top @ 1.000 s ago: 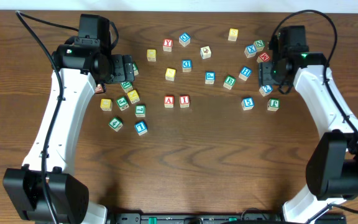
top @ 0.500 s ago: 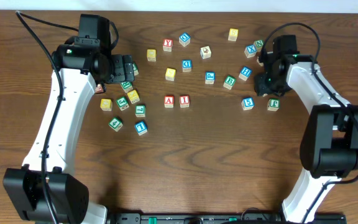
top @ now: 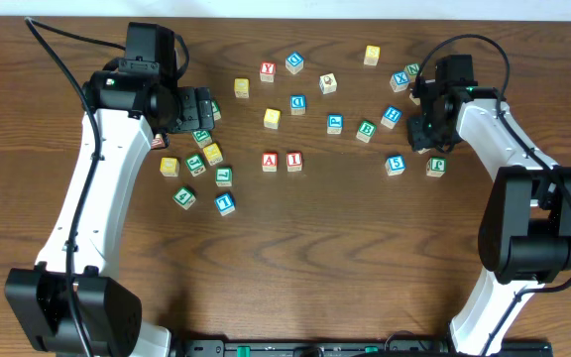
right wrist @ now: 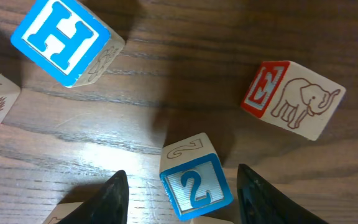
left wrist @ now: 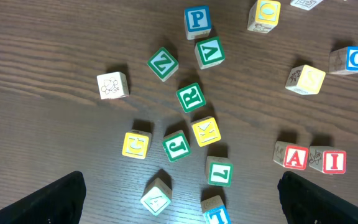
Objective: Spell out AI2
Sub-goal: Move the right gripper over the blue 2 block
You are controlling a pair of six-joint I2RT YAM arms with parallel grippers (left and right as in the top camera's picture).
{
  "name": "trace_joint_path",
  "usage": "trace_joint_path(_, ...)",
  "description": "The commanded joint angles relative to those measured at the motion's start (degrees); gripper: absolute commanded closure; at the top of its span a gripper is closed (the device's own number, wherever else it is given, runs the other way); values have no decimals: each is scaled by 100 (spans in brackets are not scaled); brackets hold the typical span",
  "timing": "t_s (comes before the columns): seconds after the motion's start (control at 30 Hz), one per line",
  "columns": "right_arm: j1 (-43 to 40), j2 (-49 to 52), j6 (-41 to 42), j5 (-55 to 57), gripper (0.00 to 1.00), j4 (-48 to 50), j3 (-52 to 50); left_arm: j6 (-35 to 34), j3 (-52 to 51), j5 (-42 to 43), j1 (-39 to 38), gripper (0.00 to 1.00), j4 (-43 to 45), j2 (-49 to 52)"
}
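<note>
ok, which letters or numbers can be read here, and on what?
"A": red A cube
"I": red I cube
"2": blue 2 cube
"H": blue H cube
"E": red E cube, sideways
"P": blue P cube
"D": blue D cube
"R": green R cube
Remaining cube faces: some readable too, others too small or tilted to read.

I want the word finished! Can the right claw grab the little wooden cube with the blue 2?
Probably yes. The right claw has a finger on each side of the blue-framed wooden 2 cube, with the edge of another cube also between them.
</note>
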Motion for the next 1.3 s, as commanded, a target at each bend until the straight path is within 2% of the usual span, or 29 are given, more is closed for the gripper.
trace_joint_path(0.0,-15,83,-85,116,51,22,-9,37,118,-72,31,2,-9,-55)
trace_joint_path(0.33,-15,96,-87,118,53,-94,-11,37,118,-72,31,2,-9,-55)
trace_joint_path(0.97,-203,146,-343,133,49,-68,-136,37,118,-72,31,2,-9,-55)
trace_joint_path(1.27,-278,146,-444,-44,50,20,-197,37,118,-72,31,2,-9,-55)
